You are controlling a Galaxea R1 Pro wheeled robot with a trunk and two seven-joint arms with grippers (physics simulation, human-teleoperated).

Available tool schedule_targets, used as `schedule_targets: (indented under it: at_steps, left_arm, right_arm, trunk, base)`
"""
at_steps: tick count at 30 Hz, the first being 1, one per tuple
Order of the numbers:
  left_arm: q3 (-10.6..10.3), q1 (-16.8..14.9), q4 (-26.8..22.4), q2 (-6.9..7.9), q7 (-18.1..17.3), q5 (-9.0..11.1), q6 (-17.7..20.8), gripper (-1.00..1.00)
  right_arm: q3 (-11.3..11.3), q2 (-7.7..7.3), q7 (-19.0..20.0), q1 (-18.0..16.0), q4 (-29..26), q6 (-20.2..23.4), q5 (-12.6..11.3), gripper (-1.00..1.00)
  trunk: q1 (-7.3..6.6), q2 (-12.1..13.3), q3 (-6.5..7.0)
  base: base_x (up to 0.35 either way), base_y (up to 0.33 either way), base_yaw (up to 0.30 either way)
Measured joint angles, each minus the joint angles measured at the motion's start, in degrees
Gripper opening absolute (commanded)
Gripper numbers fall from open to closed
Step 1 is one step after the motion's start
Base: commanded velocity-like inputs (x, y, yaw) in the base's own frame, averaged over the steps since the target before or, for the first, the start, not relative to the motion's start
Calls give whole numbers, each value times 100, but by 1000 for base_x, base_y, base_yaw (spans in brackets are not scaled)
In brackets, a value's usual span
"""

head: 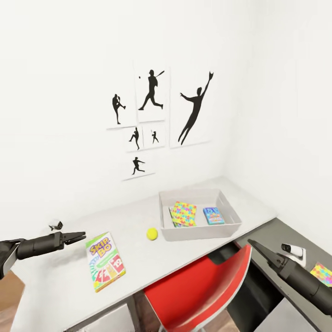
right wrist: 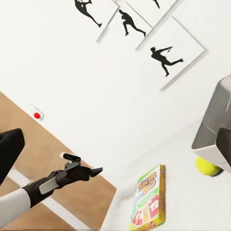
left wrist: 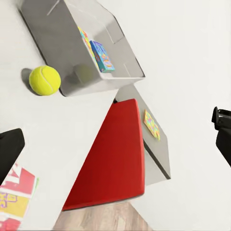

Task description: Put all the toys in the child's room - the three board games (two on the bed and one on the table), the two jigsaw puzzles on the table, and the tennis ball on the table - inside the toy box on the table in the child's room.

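While the left pincer [head: 82, 237] hangs above the near-left part of the desk [head: 138, 258] with its fingers spread wide and nothing between them, you should treat it as free for the next pick. The right pincer [head: 252, 243] hangs off the desk's near-right corner, above the red chair [head: 203, 290], its tips likewise spread wide and carrying nothing. Just beside the left pincer, the Skip-Bo board game [head: 105, 261] lies flat on the desk, near its front edge. Further right, the tennis ball [head: 152, 234] rests on the desk close against the outer wall of the toy box [head: 201, 230]; whether it touches cannot be told. Inside the toy box lie a jigsaw puzzle [head: 183, 213] with the mosaic print, partly on top of another box, and, beside it, a blue cartoon-printed board game [head: 213, 215]. A second mosaic-patterned box [head: 321, 273] lies on the lower dark cabinet [head: 272, 235] to your right, outside the toy box. Judge the task as partly complete: three items are stowed, while Skip-Bo, the ball and that second mosaic box remain out.
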Motion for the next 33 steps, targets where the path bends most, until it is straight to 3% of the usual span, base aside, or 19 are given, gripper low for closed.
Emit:
schedule_targets:
  at_steps: [12,33]
  left_arm:
    - [0,0,0,9,0,2,2,100]
    - [1,-1,0,-9,-1,-1,4,100]
  right_arm:
    - [7,0,-25,0,-4,0,0,100]
    - [3,0,-50,1,-3,0,-10,100]
  trunk:
    - [0,0,0]
    - [0,0,0]
  base:
    - [-3,52,289]
    - [0,224,251]
